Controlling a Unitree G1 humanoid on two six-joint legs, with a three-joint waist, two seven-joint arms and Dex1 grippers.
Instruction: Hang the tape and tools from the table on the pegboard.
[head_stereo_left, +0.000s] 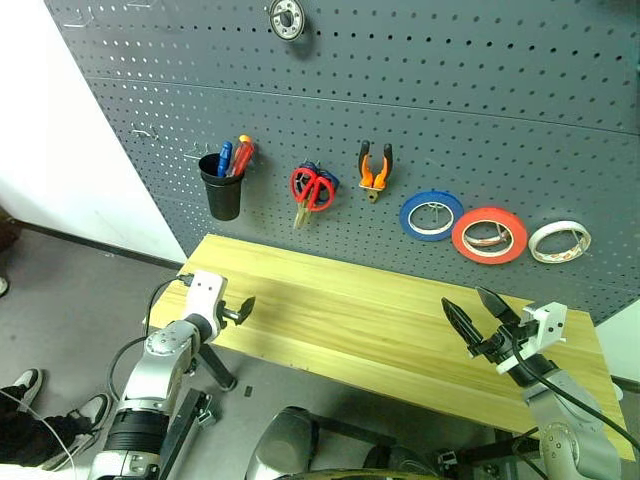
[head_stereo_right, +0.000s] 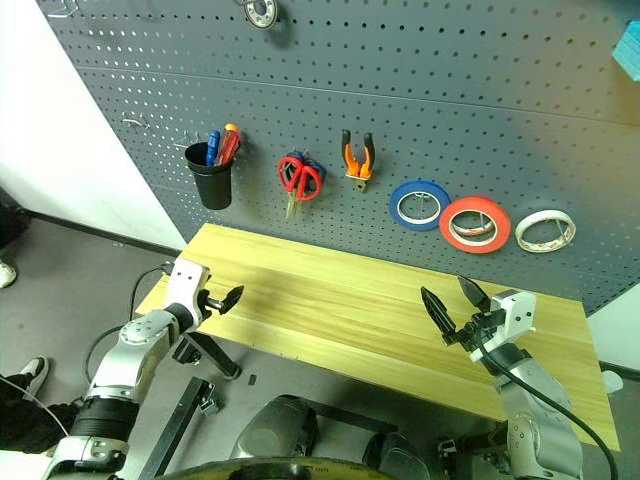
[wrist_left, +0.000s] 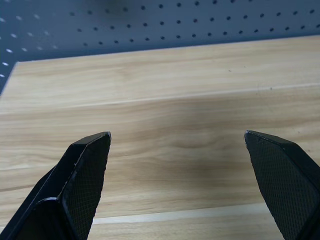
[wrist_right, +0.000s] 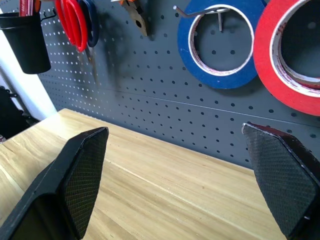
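The red tape (head_stereo_left: 489, 235) hangs on the pegboard (head_stereo_left: 520, 90) above and ahead of my right pincer (head_stereo_left: 478, 305), between the blue roll (head_stereo_left: 431, 215) and the whitish roll (head_stereo_left: 559, 241). Pliers (head_stereo_left: 375, 169), red scissors (head_stereo_left: 312, 188) and the blue screwdriver (head_stereo_left: 224, 157) in its black cup (head_stereo_left: 222, 190) hang farther left. Both my pincers, left (head_stereo_left: 243, 309) too, gape apart, empty over the table (head_stereo_left: 360, 320).

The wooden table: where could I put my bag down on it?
The table has bare planks from the pegboard edge to the front. Only the ends are busier: the open left gripper and open right gripper hang there.

Matt grained wooden table (head_stereo_left: 350, 320); perforated metal pegboard (head_stereo_left: 480, 130).
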